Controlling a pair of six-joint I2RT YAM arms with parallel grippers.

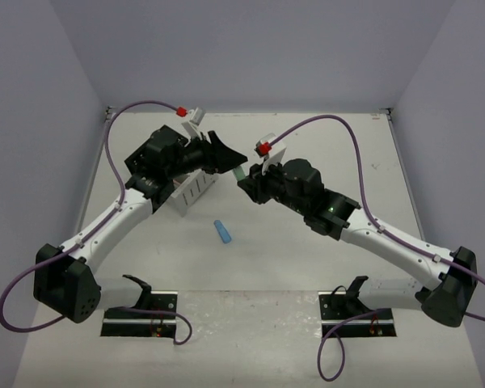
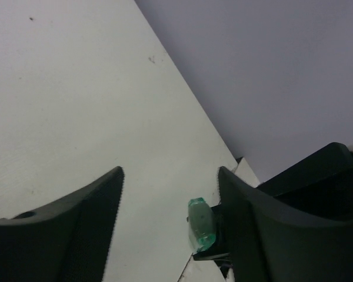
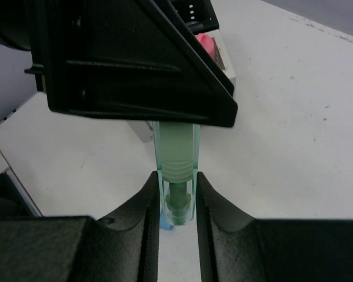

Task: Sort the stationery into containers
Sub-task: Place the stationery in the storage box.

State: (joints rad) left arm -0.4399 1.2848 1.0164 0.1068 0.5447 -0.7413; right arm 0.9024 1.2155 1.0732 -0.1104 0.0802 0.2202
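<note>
My right gripper (image 3: 176,197) is shut on a short clear-green stick (image 3: 176,158) and holds it above the table; the stick also shows in the top view (image 1: 238,172). My left gripper (image 1: 225,153) is open and empty, and its fingers reach over the stick's far end. In the left wrist view the green stick (image 2: 200,223) sits close to my right finger (image 2: 253,223). The white slatted box (image 1: 190,191) stands under the left arm, with a pink item (image 3: 205,42) inside it. A blue stick (image 1: 223,232) lies on the table. The black box is hidden.
The two grippers meet at the middle of the table, above its surface. Purple cables arc over both arms. Walls close the table at the back and sides. The arm bases stand at the near edge.
</note>
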